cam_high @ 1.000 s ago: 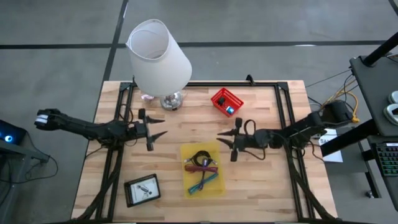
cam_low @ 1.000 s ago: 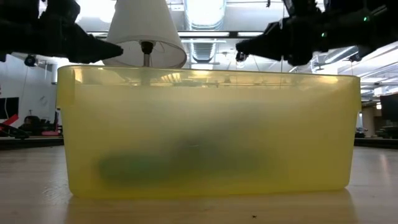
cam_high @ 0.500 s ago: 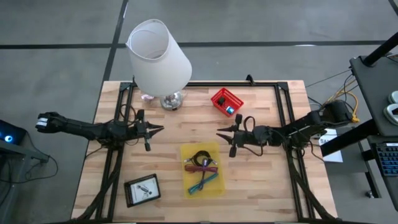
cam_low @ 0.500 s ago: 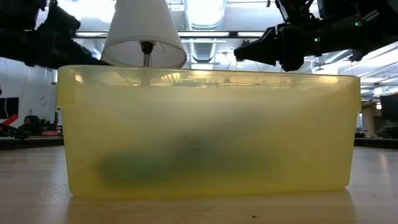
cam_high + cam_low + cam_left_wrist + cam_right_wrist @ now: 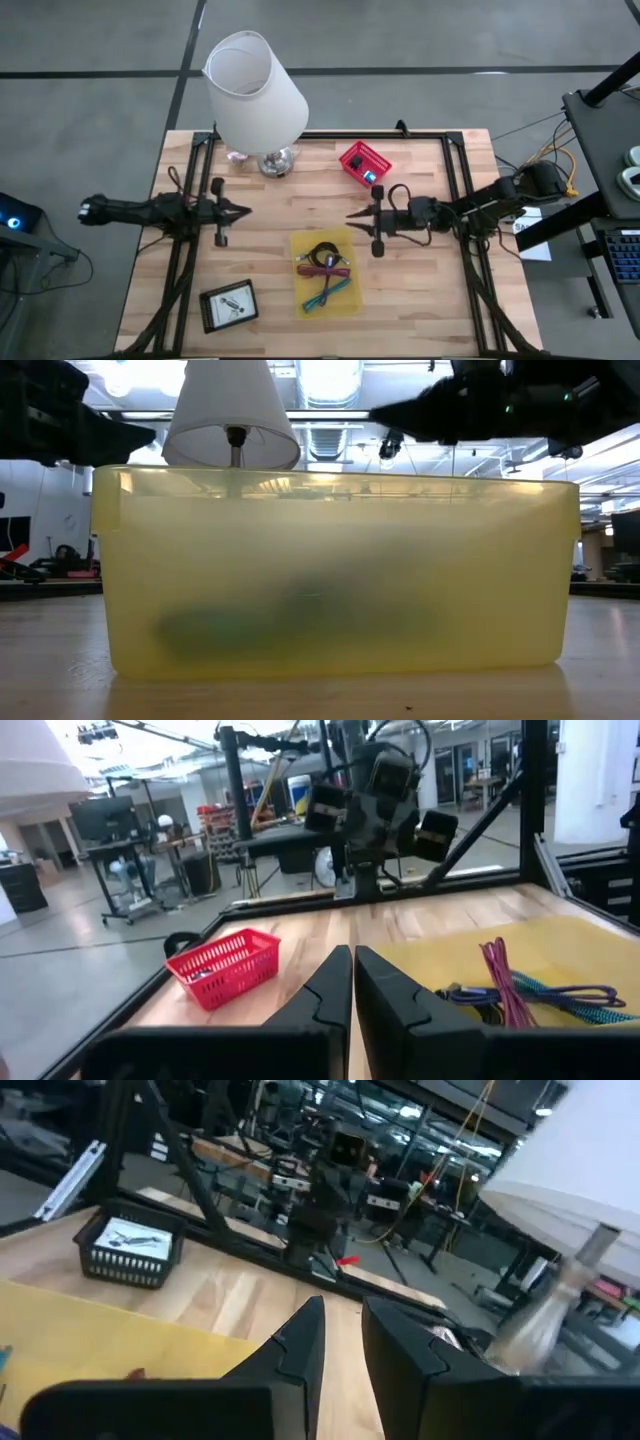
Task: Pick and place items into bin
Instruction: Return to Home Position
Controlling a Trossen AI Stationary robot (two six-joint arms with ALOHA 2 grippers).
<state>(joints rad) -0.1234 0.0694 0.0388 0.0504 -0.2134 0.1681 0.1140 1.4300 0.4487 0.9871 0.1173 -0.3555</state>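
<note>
Left gripper (image 5: pixel 240 211) pinched shut, right gripper (image 5: pixel 352 214) open just a crack, translucent yellow plastic bin (image 5: pixel 300 241) sitting between them.

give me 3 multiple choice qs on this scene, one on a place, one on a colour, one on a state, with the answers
1. Where do the cables lie?
A. on the floor
B. in the yellow bin
C. on the bare wood

2. What colour is the small mesh basket?
A. blue
B. white
C. red

3. How is the left claw?
A. shut and empty
B. shut on a cable
C. spread wide around a card

Answers:
1. B: the high view shows the coloured cables inside the bin's walls.
2. C: the basket shows plainly red in the high view.
3. A: the left wrist view shows its fingers together with nothing between them. The right claw hangs on the bin's other side, also empty.
</note>
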